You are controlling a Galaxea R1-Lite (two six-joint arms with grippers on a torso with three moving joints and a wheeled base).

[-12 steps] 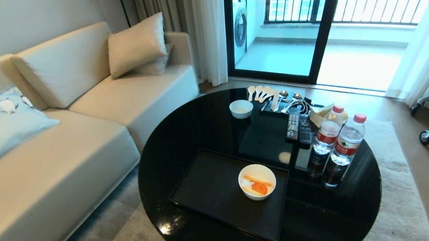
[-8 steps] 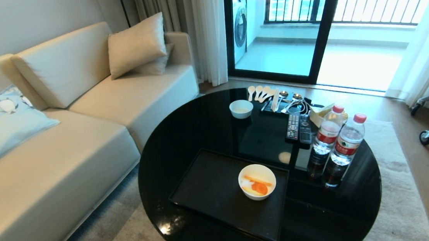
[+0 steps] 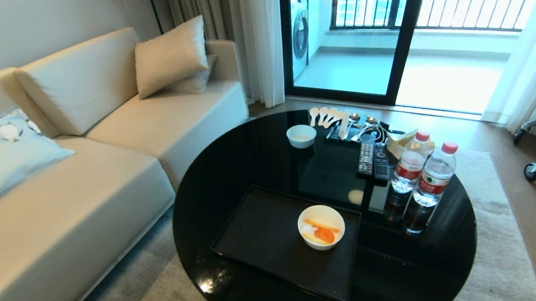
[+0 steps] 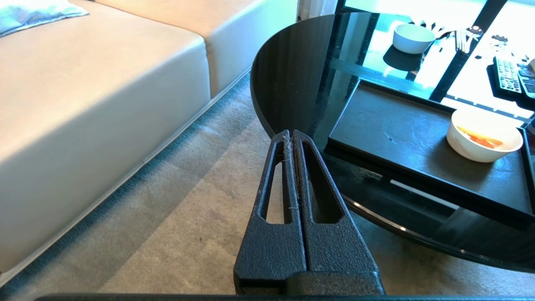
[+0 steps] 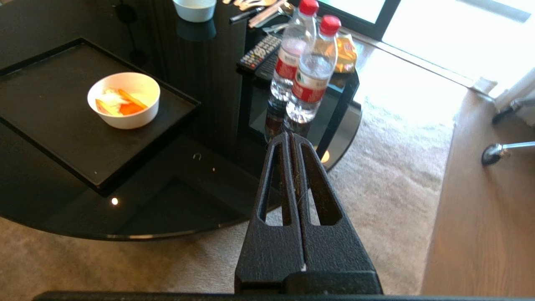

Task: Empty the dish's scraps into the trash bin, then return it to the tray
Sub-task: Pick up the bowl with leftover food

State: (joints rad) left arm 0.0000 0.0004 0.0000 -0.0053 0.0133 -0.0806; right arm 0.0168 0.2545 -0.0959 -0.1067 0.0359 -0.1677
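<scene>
The trash bin appears in none of the views. In the head view neither arm shows. The round black desk (image 3: 249,162) fills the lower middle, its near edge cut off by the bottom of the frame. On it lies the tray (image 3: 260,233), and the dish (image 3: 321,227) stands on the tray's right part, near the right rim, holding the scraps (image 3: 323,233): orange strips and a slice with pale pieces, hard to make out singly.

Toward the upper middle, a smaller bowl (image 3: 301,136) stands apart from the tray; behind it lies a row of spoons (image 3: 325,115), too small to count surely. Two remotes (image 3: 373,160) lie right of centre, and two water bottles (image 3: 422,171) stand just beside each other at the right. A sofa (image 3: 67,187) takes up the left.

In its wrist view the left tool (image 4: 291,134) has its fingers pressed together, gripping nothing, above the carpet (image 4: 179,217) beside the desk's edge. The right tool (image 5: 290,136) is likewise closed and empty, over the desk's edge near the bottles, with the dish at the upper left.
</scene>
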